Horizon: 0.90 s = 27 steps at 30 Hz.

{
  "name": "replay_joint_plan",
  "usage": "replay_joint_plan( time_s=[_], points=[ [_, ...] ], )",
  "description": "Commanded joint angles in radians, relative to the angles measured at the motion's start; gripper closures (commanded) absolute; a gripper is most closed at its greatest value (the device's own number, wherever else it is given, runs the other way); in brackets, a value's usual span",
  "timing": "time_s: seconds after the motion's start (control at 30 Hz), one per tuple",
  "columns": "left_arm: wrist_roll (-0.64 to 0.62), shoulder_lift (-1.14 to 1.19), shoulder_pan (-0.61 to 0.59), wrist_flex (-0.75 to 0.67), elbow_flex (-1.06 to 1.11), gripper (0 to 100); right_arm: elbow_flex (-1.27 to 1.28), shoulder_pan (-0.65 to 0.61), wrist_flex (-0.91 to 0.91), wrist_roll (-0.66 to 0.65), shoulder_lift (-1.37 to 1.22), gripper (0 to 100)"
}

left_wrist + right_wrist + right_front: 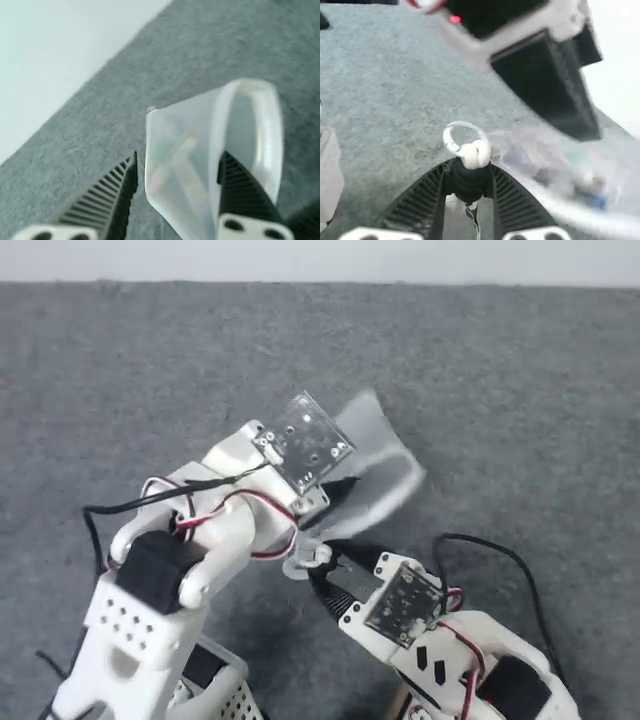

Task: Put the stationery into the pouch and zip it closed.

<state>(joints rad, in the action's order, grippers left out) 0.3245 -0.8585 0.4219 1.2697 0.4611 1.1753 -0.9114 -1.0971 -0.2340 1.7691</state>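
Overhead, the translucent pouch (375, 465) sits near the middle of the grey counter (500, 360), with both arms meeting at its near edge. From up there it is a pale smear, and whether it rests on the counter or hangs above it cannot be told. The left wrist view adds what the high view hides: the left gripper (178, 157) has its jaws wide apart with the pouch between them, one finger (240, 192) in front of the pouch's wall and the other just beside its edge. The right wrist view shows the right gripper (469, 170) clamped on the zip pull (476, 155), a white knob with a thin ring, at the pouch's end. Coloured shapes (587, 192) lie inside the pouch, too blurred to name. Whether the zip is closed cannot be told.
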Motion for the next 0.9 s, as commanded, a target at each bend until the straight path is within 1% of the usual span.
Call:
replay_joint_plan(
  time_s=[0.0,0.13,0.3,0.4,0.47,0.53,0.63,0.73,0.87],
  points=[
    [0.015,-0.006,0.021,0.077,-0.111,76,-0.015,0.025,0.002,0.014,0.041,99.3],
    [0.018,-0.006,0.015,0.18,-0.191,76,-0.017,0.107,0.004,0.014,0.044,99.3],
    [0.114,-0.006,0.014,0.374,-0.278,75,-0.025,0.185,0.004,0.008,0.045,99.3],
    [0.147,-0.006,-0.006,0.451,-0.289,75,-0.048,0.225,0.002,0.011,0.044,99.3],
    [0.163,-0.006,-0.058,0.454,-0.289,75,-0.061,0.255,-0.004,0.012,0.045,99.3],
    [0.175,-0.006,-0.118,0.454,-0.283,72,-0.072,0.286,-0.004,0.014,0.045,99.3],
    [0.186,-0.006,-0.16,0.457,-0.283,69,-0.078,0.315,-0.002,0.014,0.045,99.3],
    [0.184,-0.005,-0.147,0.445,-0.275,69,-0.078,0.335,0.002,0.014,0.045,99.3],
    [0.183,-0.006,-0.069,0.393,-0.173,69,-0.106,0.358,-0.007,0.014,0.045,99.3]
  ],
)
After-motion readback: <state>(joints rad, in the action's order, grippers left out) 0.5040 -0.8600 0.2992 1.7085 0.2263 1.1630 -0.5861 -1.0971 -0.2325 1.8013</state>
